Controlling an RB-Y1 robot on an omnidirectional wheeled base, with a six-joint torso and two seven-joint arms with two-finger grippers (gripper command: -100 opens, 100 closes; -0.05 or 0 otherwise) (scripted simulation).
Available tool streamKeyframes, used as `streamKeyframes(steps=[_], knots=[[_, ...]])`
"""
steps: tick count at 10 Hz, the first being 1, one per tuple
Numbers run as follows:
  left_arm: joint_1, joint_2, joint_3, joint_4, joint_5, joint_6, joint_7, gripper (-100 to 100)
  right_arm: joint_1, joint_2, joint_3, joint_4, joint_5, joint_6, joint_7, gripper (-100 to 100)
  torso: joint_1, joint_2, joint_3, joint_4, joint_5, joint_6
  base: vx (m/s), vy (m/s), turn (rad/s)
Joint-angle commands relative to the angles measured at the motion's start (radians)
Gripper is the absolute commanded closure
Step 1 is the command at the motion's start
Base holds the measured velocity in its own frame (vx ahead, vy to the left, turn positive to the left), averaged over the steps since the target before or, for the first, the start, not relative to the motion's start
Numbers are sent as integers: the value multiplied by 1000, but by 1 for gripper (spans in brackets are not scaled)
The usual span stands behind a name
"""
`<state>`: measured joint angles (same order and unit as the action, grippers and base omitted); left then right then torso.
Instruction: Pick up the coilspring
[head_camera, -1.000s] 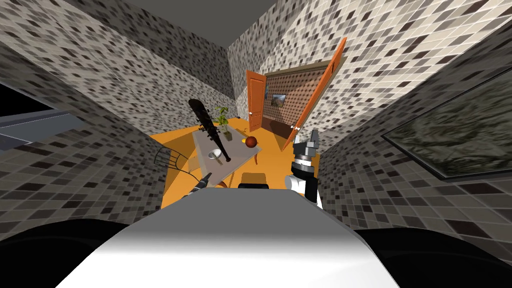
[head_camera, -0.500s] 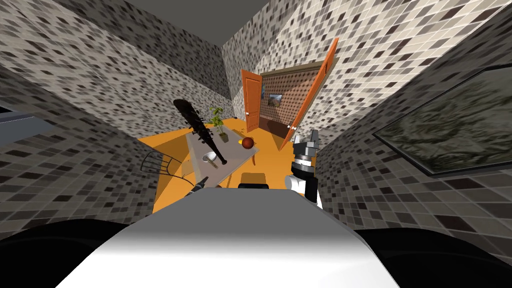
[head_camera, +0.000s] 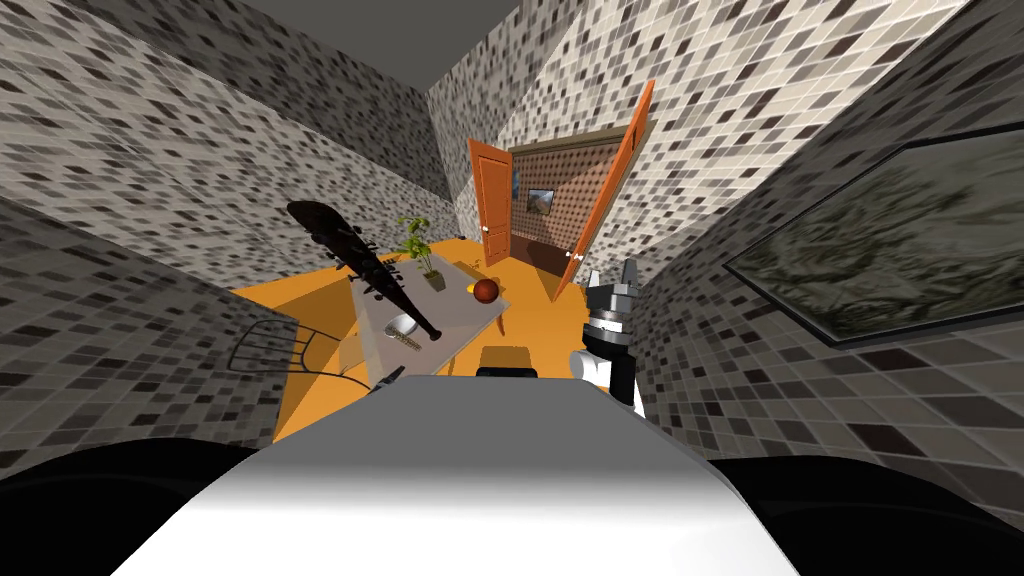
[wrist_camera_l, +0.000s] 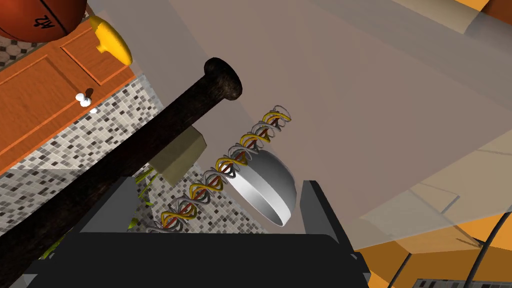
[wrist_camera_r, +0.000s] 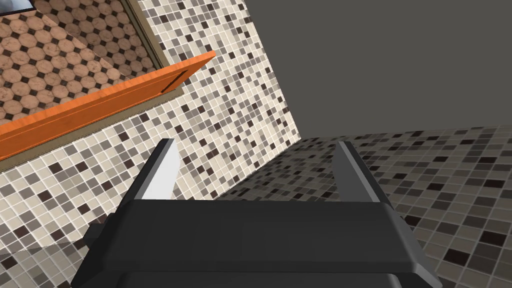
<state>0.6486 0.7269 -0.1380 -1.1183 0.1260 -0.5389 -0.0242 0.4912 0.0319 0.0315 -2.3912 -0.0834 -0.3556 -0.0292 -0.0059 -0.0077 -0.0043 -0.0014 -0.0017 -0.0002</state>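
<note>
Table first: a grey flat-topped table (head_camera: 470, 315) carries a dark studded bat (head_camera: 360, 262), a grey metal bowl (wrist_camera_l: 262, 187) and, just beside it, the grey-yellow-red wire coilspring (wrist_camera_l: 227, 167). Spring's at 12 o'clock of our left gripper (wrist_camera_l: 215, 182), whose fingers are spread, with its long axis slanting away between them. We've got the right gripper (wrist_camera_r: 255, 145) spread too, well off at 3 o'clock.

One flat grey-brown table (head_camera: 465, 312) carries one long dark studded bat (head_camera: 365, 270), one coil spring of grey, yellow and red wire (wrist_camera_l: 230, 165), one shiny grey bowl (wrist_camera_l: 262, 187), one reddish-brown basketball (head_camera: 486, 290) and one green potted plant (head_camera: 420, 245). Two orange panelled doors (head_camera: 490, 215) stand at twelve o'clock. One dark wire chair (head_camera: 270, 350) is at nine o'clock.
</note>
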Motion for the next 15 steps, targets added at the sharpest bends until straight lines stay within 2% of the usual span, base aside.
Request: streamKeyframes(steps=[1,2,4,6,7,8,11,12,14,15], knots=[[11,18,-1,41,5,-7,5,-100,0,0,0,0,0,0,0,0,0,0,0,0,0,0,141,-74,-65],[9,34,-7,92,9,-8,5,-100,0,0,0,0,0,0,0,0,1,1,0,0,0,-1,104,-65,-130],[9,34,-7,92,9,-8,5,-100,0,0,0,0,0,0,0,0,2,5,2,1,0,-1,59,-26,-21],[7,49,-14,141,13,-8,4,-100,0,0,0,0,0,0,0,0,3,6,3,1,1,0,84,-37,-94],[5,64,-20,186,17,-9,4,-100,0,0,0,0,0,0,0,0,3,5,3,1,1,-1,114,-45,-103],[5,64,-20,189,17,-9,4,-100,0,0,0,0,0,0,0,0,3,4,2,1,0,0,91,-39,-51],[-2,103,-37,312,27,-11,4,-100,0,0,0,0,0,0,0,0,3,2,1,0,0,0,148,-57,-133],[-2,103,-37,318,27,-11,4,-100,0,0,0,0,0,0,0,0,1,-1,-1,0,0,0,141,-54,-36],[-6,134,-52,421,36,-11,4,-100,0,0,0,0,0,0,0,0,1,0,0,0,0,0,177,-51,-159],[-6,134,-52,421,36,-11,4,-100,0,0,0,0,0,0,0,0,2,-1,-1,-1,0,-1,123,-25,-31]])
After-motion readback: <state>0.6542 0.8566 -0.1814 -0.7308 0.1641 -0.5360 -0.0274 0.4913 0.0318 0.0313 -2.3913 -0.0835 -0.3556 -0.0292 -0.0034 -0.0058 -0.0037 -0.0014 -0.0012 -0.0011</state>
